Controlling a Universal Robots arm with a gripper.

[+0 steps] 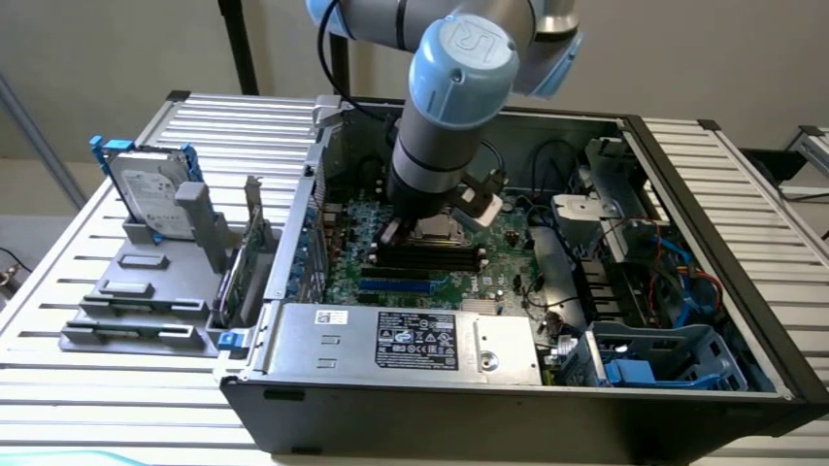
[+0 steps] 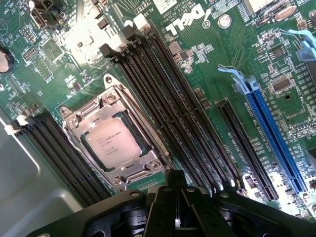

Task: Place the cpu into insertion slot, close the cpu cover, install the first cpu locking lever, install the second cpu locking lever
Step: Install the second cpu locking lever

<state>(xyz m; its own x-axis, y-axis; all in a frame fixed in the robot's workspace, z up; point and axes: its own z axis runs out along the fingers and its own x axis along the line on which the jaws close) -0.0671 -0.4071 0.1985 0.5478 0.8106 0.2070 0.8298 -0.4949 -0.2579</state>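
Observation:
The cpu point(image 2: 112, 143), a pale silvery square chip, lies flat in the insertion slot point(image 2: 148, 157) on the green motherboard point(image 2: 207, 54). The cpu cover point(image 2: 79, 127), a silvery metal frame, lies down around it, and the chip shows through its window. My gripper point(image 2: 177, 193) hovers just off one edge of the socket, its black fingers shut together and holding nothing. In the exterior view the arm point(image 1: 434, 146) reaches straight down into the open computer case, and its wrist hides part of the socket area point(image 1: 441, 231). I cannot tell how the locking levers stand.
Long black memory slots point(image 2: 163, 103) run on both sides of the socket, and a blue card slot point(image 2: 271, 133) lies further off. A grey power supply box point(image 1: 402, 340), cables and drive cages point(image 1: 661, 354) crowd the case. A hard drive point(image 1: 149, 189) stands outside on the exterior view's left.

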